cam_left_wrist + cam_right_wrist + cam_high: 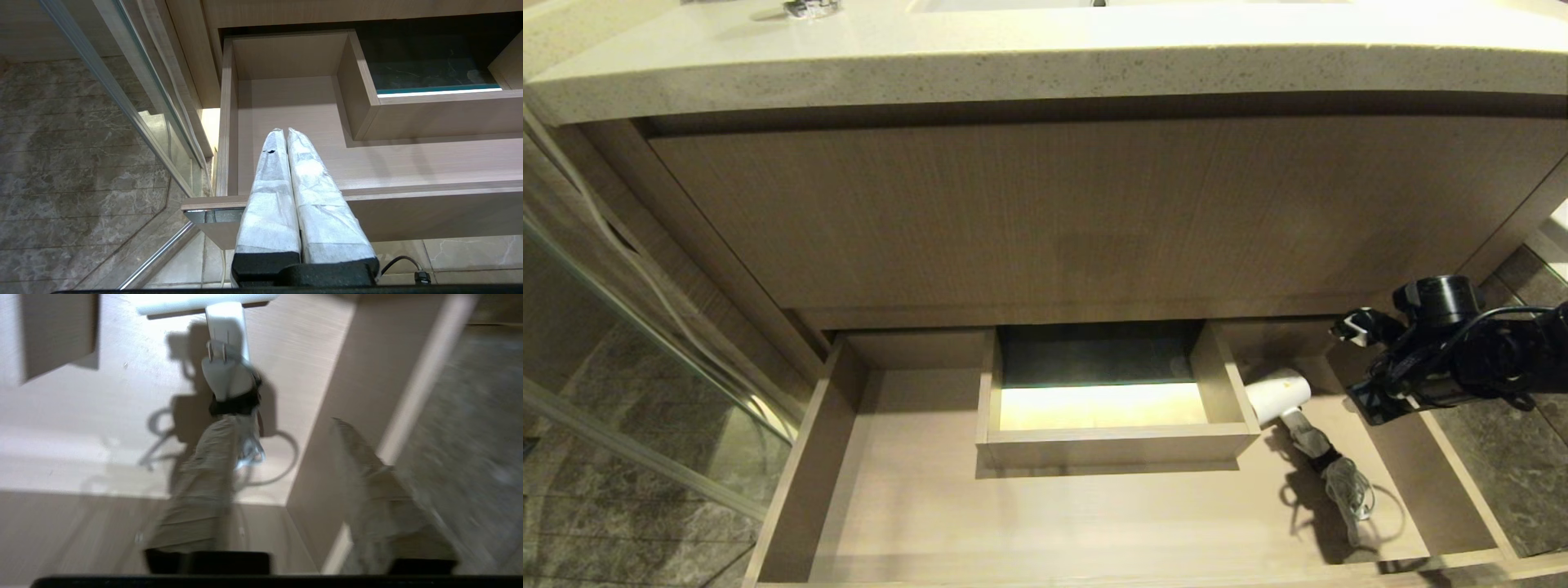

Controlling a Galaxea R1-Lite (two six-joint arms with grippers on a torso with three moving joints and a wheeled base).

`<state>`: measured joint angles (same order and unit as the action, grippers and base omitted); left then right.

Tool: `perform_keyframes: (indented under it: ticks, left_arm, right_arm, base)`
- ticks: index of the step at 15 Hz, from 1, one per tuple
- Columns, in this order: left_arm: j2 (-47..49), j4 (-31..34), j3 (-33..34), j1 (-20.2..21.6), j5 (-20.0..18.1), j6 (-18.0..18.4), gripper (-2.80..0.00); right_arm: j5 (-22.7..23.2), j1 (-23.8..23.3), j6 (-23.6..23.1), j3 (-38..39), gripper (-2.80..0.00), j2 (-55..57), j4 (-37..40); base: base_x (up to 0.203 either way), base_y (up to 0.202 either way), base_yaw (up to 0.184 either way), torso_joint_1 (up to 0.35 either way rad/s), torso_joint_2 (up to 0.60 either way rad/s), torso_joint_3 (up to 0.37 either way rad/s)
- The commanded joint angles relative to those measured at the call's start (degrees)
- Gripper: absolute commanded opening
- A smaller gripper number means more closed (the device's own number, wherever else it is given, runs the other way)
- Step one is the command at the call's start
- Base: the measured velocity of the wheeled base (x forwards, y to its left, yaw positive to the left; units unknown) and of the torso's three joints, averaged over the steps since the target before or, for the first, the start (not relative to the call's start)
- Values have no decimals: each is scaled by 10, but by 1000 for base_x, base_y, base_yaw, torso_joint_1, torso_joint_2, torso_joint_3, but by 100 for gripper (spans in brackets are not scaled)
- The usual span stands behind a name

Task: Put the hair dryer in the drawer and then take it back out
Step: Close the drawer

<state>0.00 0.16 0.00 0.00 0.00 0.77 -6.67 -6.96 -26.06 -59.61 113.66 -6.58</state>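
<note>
Right gripper [1352, 363] hangs above the right end of the open drawer [800, 482], near its right wall. Its two wrapped fingers [204, 498] stand apart with nothing between them, so it is open and holds nothing.

Just below and toward the middle lies the hair dryer [1278, 394], on the drawer floor. Its white body rests beside the right wall of the boxed cutout [1119, 445]; I cannot tell if it touches this wall. The handle points toward the drawer front, and the bundled cord [1347, 490], tied with a dark strap, lies loose beyond it. I judge that the dryer is released here, so the first half of the task is done and the taking out remains.

The dryer looks small, smooth and white; the body is short and rounded, and the grille is not visible.

Left gripper [284, 134] is parked over the left front corner of the drawer with its fingers pressed together, empty.
</note>
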Motion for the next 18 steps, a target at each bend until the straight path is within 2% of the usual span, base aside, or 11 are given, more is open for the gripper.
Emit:
perform_keyframes:
  ticks: [1, 4, 6, 8, 10, 12, 15, 18]
  left_arm:
    - [0, 0, 0, 0, 0, 0, -280]
    - [0, -1, 0, 0, 0, 0, -280]
    - [0, 0, 0, 0, 0, 0, -280]
    - [0, 0, 0, 0, 0, 0, -280]
    - [0, 0, 0, 0, 0, 0, -280]
    - [0, 0, 0, 0, 0, 0, -280]
    - [0, 0, 0, 0, 0, 0, -280]
    - [0, 0, 0, 0, 0, 0, -280]
  right_arm:
    - [0, 0, -7, 50, -280, -111, 3]
    - [-6, -3, -15, 116, -280, -249, 50]
    - [-31, -9, -16, 163, -280, -354, 124]
    - [-81, -21, -17, 220, -280, -443, 215]
    - [-160, -47, -14, 298, -280, -486, 275]
    - [-202, -82, -12, 355, -280, -476, 291]
    - [-240, -94, -6, 383, -280, -414, 294]
    - [-242, -95, 24, 382, -280, -326, 276]
  base:
    - [0, 0, 0, 0, 0, 0]
    - [0, 0, 0, 0, 0, 0]
    - [0, 0, 0, 0, 0, 0]
    - [0, 0, 0, 0, 0, 0]
    - [0, 0, 0, 0, 0, 0]
    - [0, 0, 0, 0, 0, 0]
    - [0, 0, 0, 0, 0, 0]
    - [0, 0, 0, 0, 0, 0]
